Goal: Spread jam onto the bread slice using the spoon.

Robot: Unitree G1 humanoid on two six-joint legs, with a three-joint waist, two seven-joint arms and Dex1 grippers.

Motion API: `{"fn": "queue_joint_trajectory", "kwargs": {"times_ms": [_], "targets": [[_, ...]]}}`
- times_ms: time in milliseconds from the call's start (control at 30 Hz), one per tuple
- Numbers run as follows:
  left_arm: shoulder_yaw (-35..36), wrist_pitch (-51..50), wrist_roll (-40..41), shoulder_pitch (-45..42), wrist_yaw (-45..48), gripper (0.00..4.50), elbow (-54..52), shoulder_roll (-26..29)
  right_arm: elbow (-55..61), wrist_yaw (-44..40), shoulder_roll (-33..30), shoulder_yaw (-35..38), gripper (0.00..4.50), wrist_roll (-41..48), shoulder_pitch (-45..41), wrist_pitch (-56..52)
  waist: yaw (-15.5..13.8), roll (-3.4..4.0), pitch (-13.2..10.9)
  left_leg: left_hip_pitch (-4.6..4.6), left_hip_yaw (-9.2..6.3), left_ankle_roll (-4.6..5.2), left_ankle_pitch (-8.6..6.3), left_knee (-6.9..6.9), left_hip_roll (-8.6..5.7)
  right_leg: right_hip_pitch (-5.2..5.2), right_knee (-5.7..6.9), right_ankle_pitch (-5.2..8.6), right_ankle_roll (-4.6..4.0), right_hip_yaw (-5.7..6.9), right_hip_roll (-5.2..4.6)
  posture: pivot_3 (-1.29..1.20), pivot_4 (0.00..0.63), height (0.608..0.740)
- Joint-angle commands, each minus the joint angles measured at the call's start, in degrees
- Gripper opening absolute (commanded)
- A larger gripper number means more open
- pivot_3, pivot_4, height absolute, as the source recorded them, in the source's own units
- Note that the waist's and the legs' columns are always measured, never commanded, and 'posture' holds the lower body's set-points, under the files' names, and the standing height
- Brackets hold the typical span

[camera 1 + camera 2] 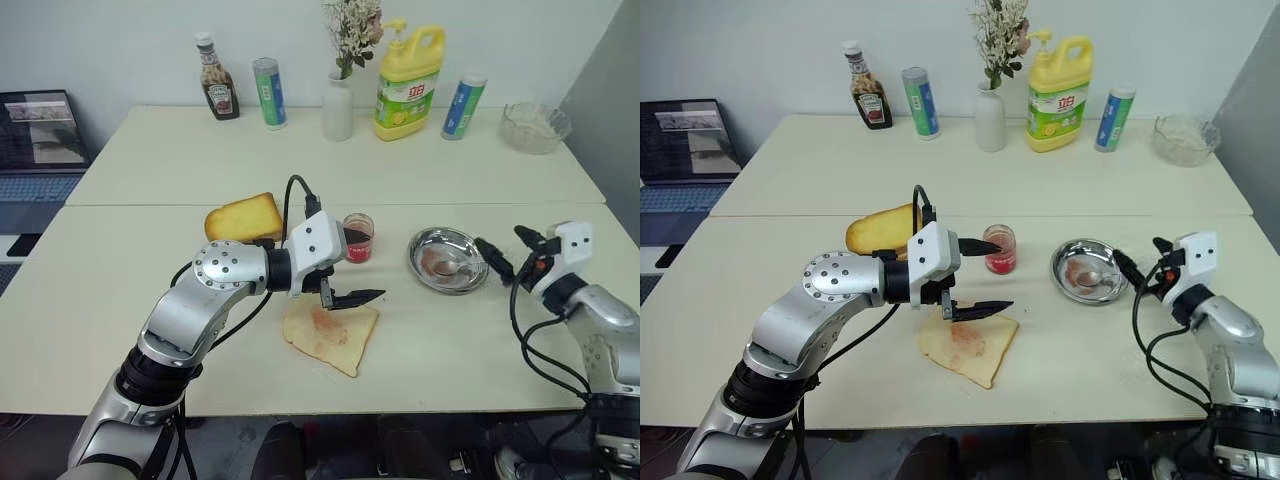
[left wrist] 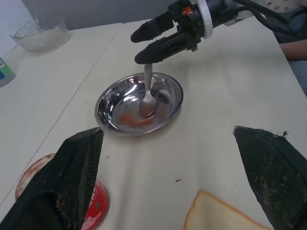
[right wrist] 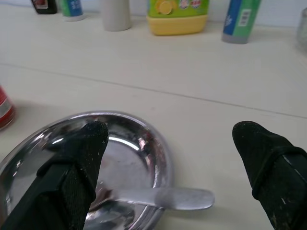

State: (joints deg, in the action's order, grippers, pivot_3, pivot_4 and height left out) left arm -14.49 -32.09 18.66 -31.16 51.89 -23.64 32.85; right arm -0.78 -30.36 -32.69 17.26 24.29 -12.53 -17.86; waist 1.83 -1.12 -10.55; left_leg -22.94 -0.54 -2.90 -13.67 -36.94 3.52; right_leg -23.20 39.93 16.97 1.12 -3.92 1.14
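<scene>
— Which step is judged to be in hand?

— The spreading looks done: the bread slice point(image 1: 331, 335) on the bench point(image 1: 120, 300) is smeared red, and the spoon point(image 2: 147, 98) lies in the steel dish point(image 1: 447, 260).

— The end effectors?

— Both are spread open, empty: the left end effector point(image 1: 348, 266) above the slice beside the jam point(image 1: 357, 238), the right end effector point(image 1: 510, 252) just beside the dish.

— Next?

— Withdrawal, it is judged; the bread chunk point(image 1: 243, 217) and jar stand close.

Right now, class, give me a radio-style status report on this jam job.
Both grippers open, left over the bread, right empty beside the dish. Spoon lying in dish. Bread smeared red. Nothing in the way.
</scene>
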Motion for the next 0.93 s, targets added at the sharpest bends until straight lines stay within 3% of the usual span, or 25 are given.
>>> {"fn": "queue_joint_trajectory", "kwargs": {"times_ms": [33, 233, 400, 567, 700, 933], "targets": [[0.53, 0.92, -0.26, -0.76, -0.27, 4.50, -0.64, -0.17, 1.60, 0.25, 0.20, 2.19, 4.47, 0.98, -0.77, 1.10, 0.00, 0.00, 0.00, 0.00, 0.01, 0.00, 0.00, 0.00, 0.00, 0.00, 0.00, 0.00, 0.00, -0.01, 0.00, 0.00, 0.150, 0.740], [6.89, 1.19, 0.38, 0.94, -0.95, 4.50, -0.24, 3.35, 9.12, -2.49, -1.30, 2.05, 4.47, 4.45, -0.12, -1.70, 0.21, 0.01, 0.00, 0.04, 0.05, 0.00, 0.00, 0.01, 0.02, 0.00, 0.02, 0.00, 0.00, -0.05, 0.01, 0.00, 0.150, 0.740], [13.57, -0.32, 0.70, 7.02, 1.38, 4.50, -1.02, 12.46, 19.75, -8.14, -6.63, 1.69, 4.47, 8.30, 3.99, -6.76, 0.32, 0.01, -0.01, 0.06, 0.00, 0.01, -0.01, 0.06, 0.06, -0.01, 0.00, 0.03, 0.04, -0.02, 0.04, 0.00, 0.150, 0.740], [19.67, 7.03, -2.10, 19.66, 5.14, 4.50, 2.10, 21.23, 29.45, -17.56, -14.58, 1.36, 4.47, 10.69, 13.56, -9.51, 0.00, -0.03, -0.03, 0.04, 0.03, -0.02, -0.03, 0.08, 0.05, -0.01, -0.08, 0.07, 0.09, -0.01, -0.04, 0.00, 0.150, 0.740], [22.86, 9.79, -1.56, 25.04, 7.51, 4.50, 4.35, 23.39, 32.99, -23.60, -19.29, 2.93, 4.47, 10.91, 20.33, -9.73, -0.22, -0.10, -0.06, 0.03, 0.13, -0.02, -0.03, 0.01, -0.01, 0.01, -0.10, 0.07, 0.14, 0.02, -0.14, 0.00, 0.150, 0.740], [25.14, 9.15, 1.85, 27.44, 8.76, 4.50, 3.75, 22.26, 33.65, -28.01, -20.37, 7.84, 4.47, 11.13, 26.26, -8.24, -0.16, -0.15, -0.07, 0.12, 0.36, -0.02, -0.03, -0.02, -0.01, 0.02, -0.08, -0.01, 0.26, 0.01, -0.15, 0.00, 0.150, 0.740]]}}
